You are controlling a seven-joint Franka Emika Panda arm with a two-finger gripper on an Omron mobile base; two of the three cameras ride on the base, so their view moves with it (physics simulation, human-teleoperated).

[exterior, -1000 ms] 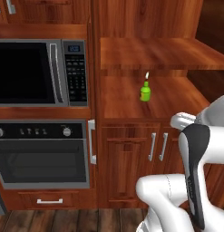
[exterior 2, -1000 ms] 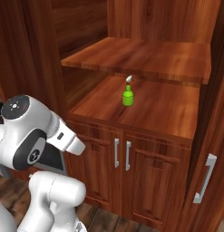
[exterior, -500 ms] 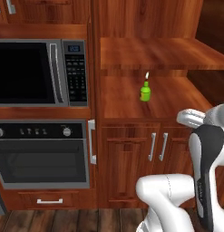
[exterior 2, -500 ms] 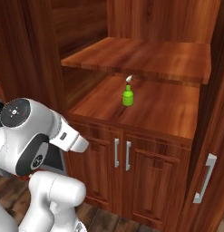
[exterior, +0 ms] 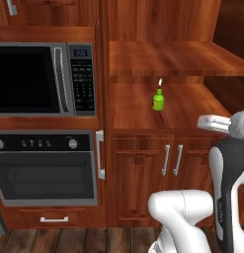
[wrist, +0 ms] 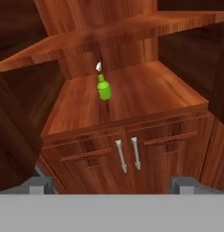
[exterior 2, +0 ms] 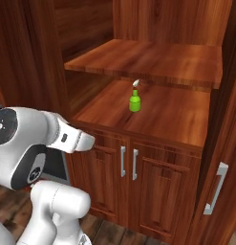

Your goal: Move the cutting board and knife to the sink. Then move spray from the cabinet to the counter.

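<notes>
The green spray stands upright in the open niche of the reddish-brown cabinet, near the middle of the lower shelf. In the hand view the spray sits centre-left, well ahead of my gripper. The two fingertips stand wide apart at the bottom corners with nothing between them, so the gripper is open. Below the spray are the cabinet's paired doors with silver bar handles. The cutting board, knife, sink and counter are out of view.
A microwave and an oven fill the column left of the niche. An upper shelf overhangs the spray. A tall door with a bar handle stands at the right. My white arm rises in the foreground.
The arm has swung further right in the left base view and sunk slightly in the right base view. The spray and cabinet have stayed put.
</notes>
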